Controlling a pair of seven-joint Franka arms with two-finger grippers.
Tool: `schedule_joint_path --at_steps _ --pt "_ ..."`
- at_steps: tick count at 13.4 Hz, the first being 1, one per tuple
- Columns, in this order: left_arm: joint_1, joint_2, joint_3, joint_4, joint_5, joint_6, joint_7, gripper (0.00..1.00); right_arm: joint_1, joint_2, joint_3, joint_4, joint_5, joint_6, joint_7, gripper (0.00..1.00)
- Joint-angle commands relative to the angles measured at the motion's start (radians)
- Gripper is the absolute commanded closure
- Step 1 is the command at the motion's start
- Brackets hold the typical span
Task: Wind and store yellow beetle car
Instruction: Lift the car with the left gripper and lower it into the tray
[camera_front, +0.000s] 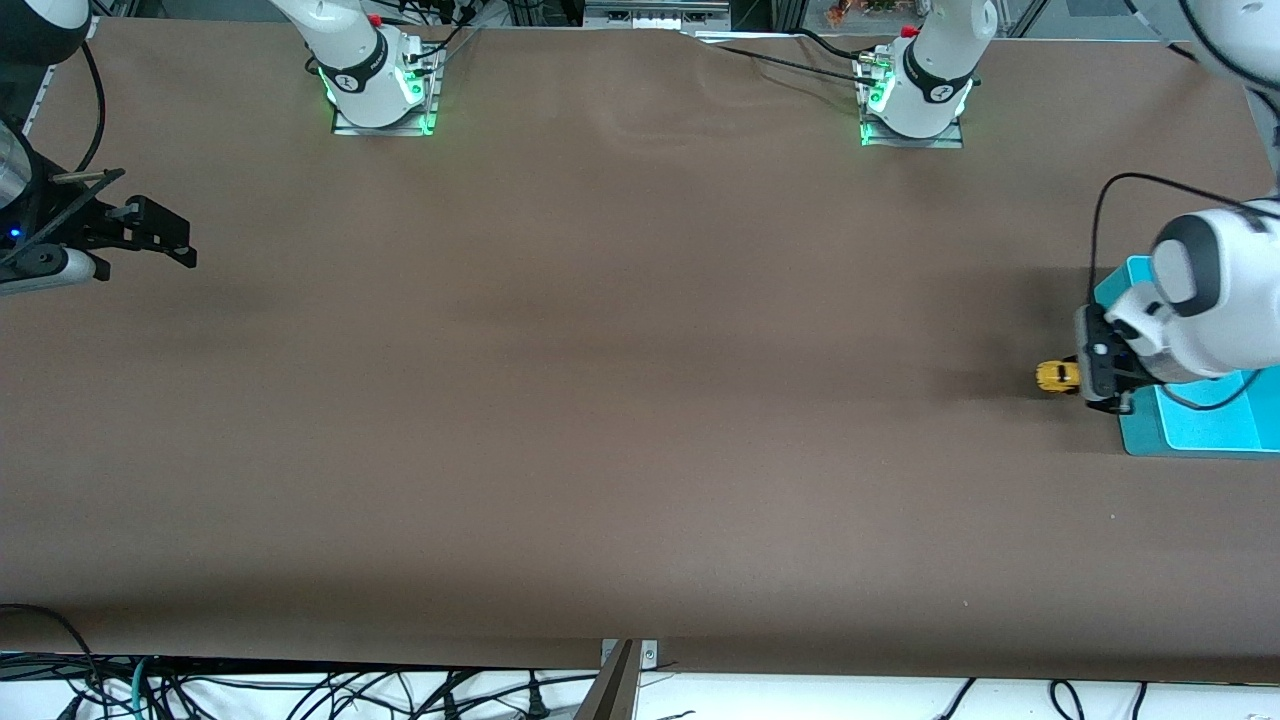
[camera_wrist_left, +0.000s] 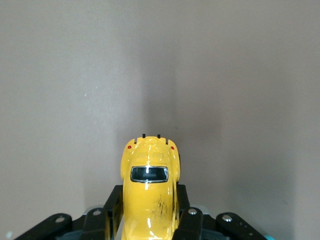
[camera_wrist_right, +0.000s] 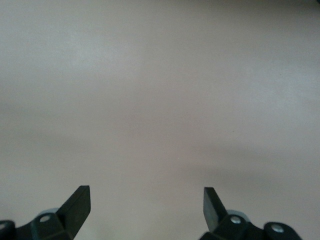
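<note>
The yellow beetle car (camera_front: 1057, 376) is seen at the left arm's end of the table (camera_front: 600, 400), beside a turquoise tray (camera_front: 1200, 420). Only the left wrist view shows the left gripper (camera_wrist_left: 149, 220) clamped on its sides. The right gripper (camera_front: 165, 240) is held wide apart, holding nothing, waiting over the table's right-arm end.

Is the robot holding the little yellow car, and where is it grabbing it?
Yes. The left gripper is shut on the yellow beetle car, pinching its two sides. The right gripper is open, holding nothing.
</note>
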Motion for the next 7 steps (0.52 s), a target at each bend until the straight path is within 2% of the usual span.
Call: schedule_joint_path --at_steps 1,5,7 --pt "0.093 0.007 0.001 0.112 -0.010 -0.115 0.141 0.98 -0.002 0.008 -0.001 0.030 0.000 -0.018 0.000 0.00" --pt "0.246 0.026 0.003 0.157 -0.007 -0.115 0.328 0.98 0.001 0.008 -0.001 0.030 0.003 -0.018 0.003 0.00" --pt "0.271 0.056 0.001 0.162 0.059 -0.095 0.362 0.98 0.001 0.009 -0.001 0.030 0.003 -0.017 0.001 0.00"
